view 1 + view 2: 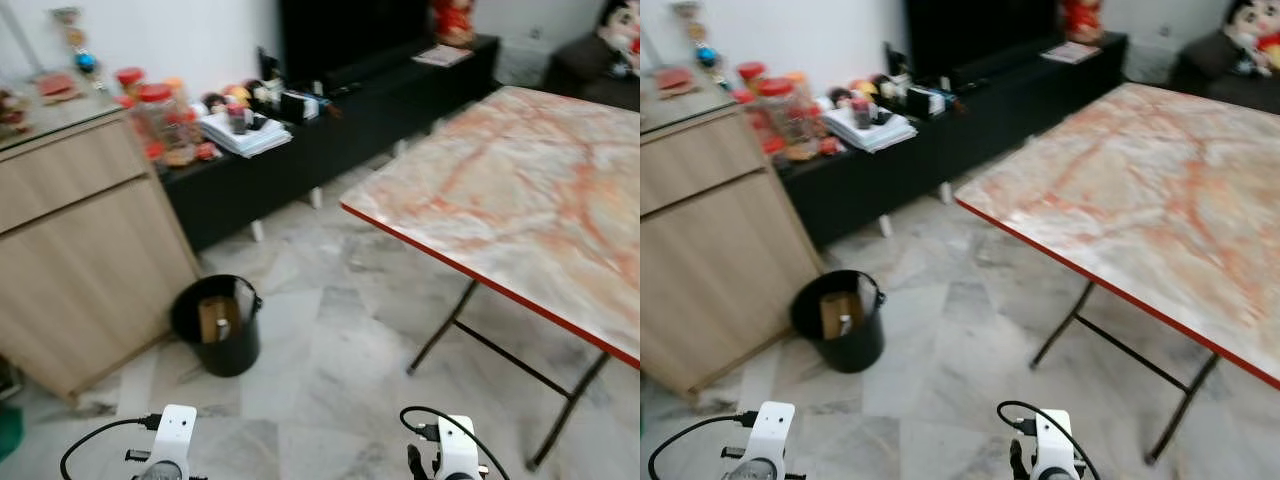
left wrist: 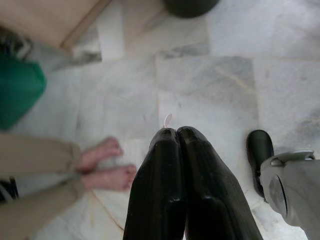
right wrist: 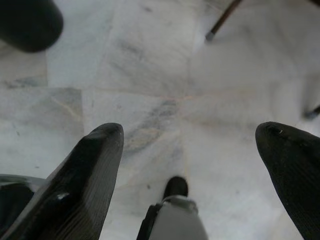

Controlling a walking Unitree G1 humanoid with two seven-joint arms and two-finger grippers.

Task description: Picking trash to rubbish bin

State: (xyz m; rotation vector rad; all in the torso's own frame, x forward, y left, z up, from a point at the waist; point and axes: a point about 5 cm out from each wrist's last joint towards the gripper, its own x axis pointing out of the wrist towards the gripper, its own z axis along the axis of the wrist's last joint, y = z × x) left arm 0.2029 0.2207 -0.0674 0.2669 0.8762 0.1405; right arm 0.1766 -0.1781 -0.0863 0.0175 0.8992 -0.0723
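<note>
Bin (image 1: 218, 325) stands beside cabinet (image 1: 80, 250), open floor (image 1: 330, 350) before table (image 1: 520, 200) edge; left gripper (image 2: 176, 134) closed, right gripper (image 3: 190, 150) spread.

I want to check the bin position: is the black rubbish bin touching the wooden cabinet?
Apart. In the left eye view a strip of marble floor shows between the black rubbish bin and the wooden cabinet.

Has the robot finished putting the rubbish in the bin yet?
Partly, it seems. The black bin by the wooden cabinet already holds something brown. The left gripper is shut with a tiny white scrap at its tips; the right gripper hangs open over the marble floor. What is left cannot be told.
</note>
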